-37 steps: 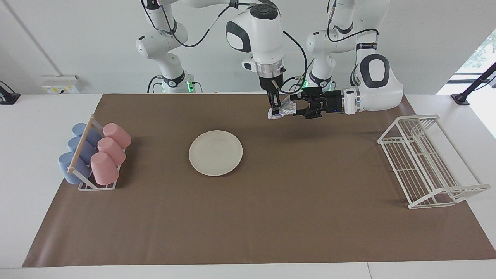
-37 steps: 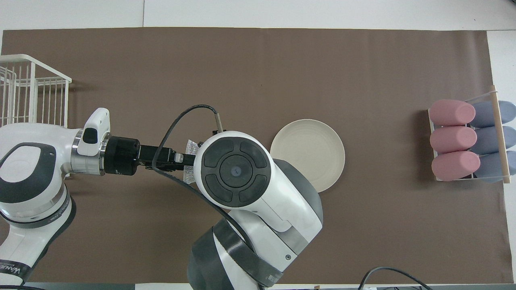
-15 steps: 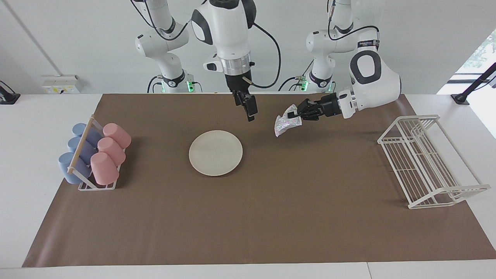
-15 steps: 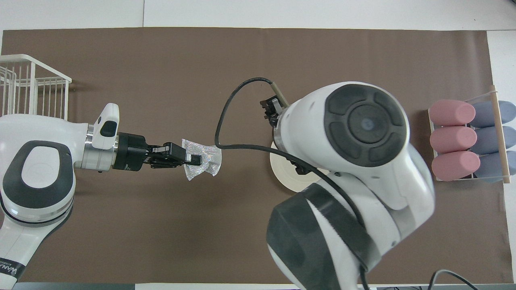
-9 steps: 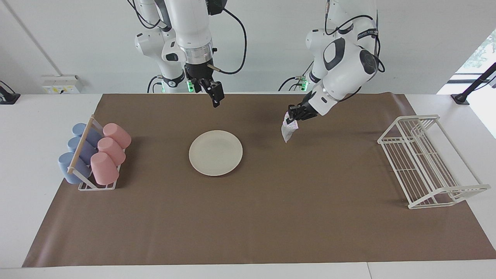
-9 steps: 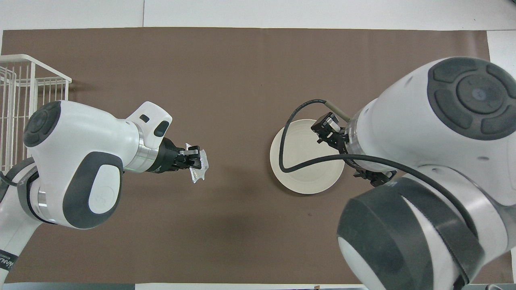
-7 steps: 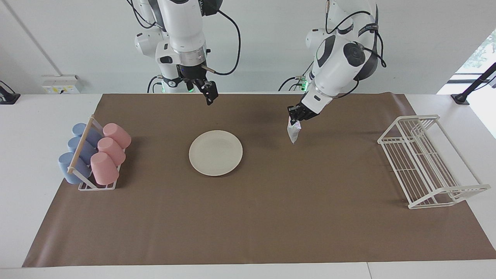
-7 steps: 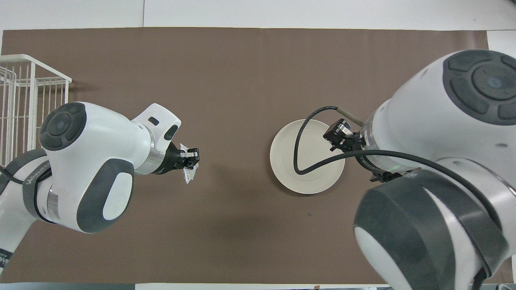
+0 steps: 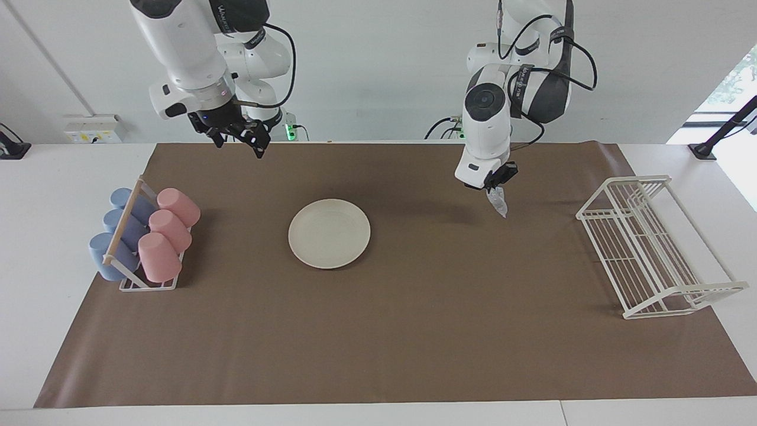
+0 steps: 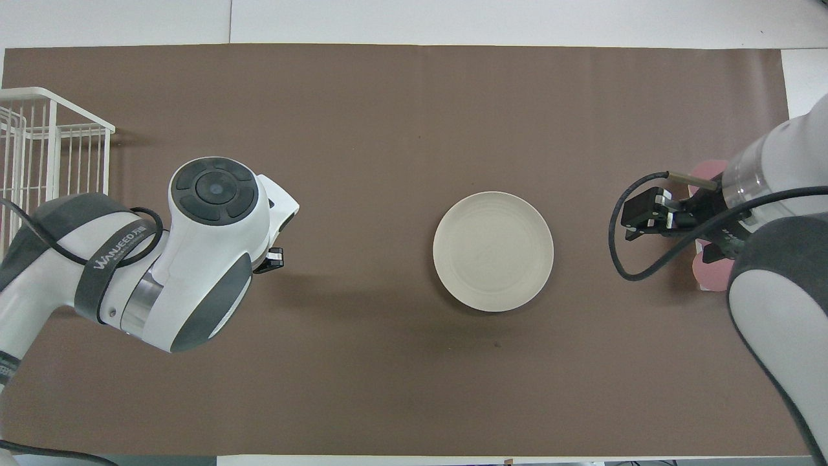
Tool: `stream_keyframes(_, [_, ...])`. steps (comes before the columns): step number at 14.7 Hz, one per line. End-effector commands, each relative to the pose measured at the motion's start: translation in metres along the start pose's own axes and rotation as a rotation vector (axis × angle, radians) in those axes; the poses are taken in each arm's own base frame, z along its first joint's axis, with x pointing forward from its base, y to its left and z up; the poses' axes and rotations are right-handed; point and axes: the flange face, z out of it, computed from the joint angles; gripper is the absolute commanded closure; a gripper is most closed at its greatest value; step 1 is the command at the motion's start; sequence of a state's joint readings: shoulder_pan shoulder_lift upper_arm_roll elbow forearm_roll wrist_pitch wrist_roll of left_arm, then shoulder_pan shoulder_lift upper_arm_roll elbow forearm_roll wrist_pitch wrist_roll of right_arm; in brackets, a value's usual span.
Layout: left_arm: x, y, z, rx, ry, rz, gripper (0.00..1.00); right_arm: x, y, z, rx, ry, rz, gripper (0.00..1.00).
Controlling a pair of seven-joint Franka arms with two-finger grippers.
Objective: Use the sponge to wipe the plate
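The cream-white plate lies flat and bare on the brown mat; it also shows in the overhead view. My left gripper points down, up in the air over the mat between the plate and the wire rack. It is shut on the silvery sponge, which hangs limp below it. In the overhead view only the left gripper's tip shows and the arm hides the sponge. My right gripper is open and empty, raised over the mat between the plate and the cup rack, as the overhead view shows.
A rack with pink and blue cups stands at the right arm's end of the mat, mostly covered by the right arm from overhead. A white wire rack stands at the left arm's end, also seen from overhead.
The right gripper let go of the sponge and swung away past the plate toward the cup rack. The left gripper took the sponge, turned downward and moved toward the wire rack.
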State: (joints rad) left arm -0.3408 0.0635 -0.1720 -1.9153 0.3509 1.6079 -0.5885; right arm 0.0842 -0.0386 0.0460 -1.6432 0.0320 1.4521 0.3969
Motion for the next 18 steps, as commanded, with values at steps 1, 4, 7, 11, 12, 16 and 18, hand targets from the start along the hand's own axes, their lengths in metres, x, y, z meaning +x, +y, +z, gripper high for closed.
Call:
stream_keyframes(1, [0.012, -0.001, 0.007, 0.271, 0.007, -0.012, 1.00, 0.004, 0.025, 0.000, -0.009, 0.005, -0.113, 0.00])
stream_keyframes(4, [0.024, 0.011, 0.035, 0.513, 0.030, 0.008, 1.00, 0.015, 0.051, -0.001, 0.002, 0.015, -0.183, 0.00])
stream_keyframes(7, [0.048, -0.002, 0.061, 0.755, 0.057, 0.012, 1.00, 0.021, 0.055, -0.002, 0.003, 0.029, -0.190, 0.00])
stream_keyframes(11, [0.094, -0.059, 0.079, 0.873, 0.096, -0.023, 1.00, 0.029, 0.066, -0.001, 0.006, 0.032, -0.235, 0.00])
stream_keyframes(12, [0.109, -0.067, 0.082, 0.849, 0.114, -0.030, 1.00, 0.034, 0.061, -0.001, 0.006, 0.035, -0.243, 0.00])
stream_keyframes(16, [0.142, -0.111, 0.107, 0.772, 0.168, -0.040, 1.00, 0.039, 0.072, -0.011, -0.011, 0.030, -0.226, 0.00])
stream_keyframes(18, [0.152, -0.129, 0.117, 0.735, 0.184, -0.048, 1.00, 0.042, 0.082, -0.011, 0.002, 0.027, -0.211, 0.00])
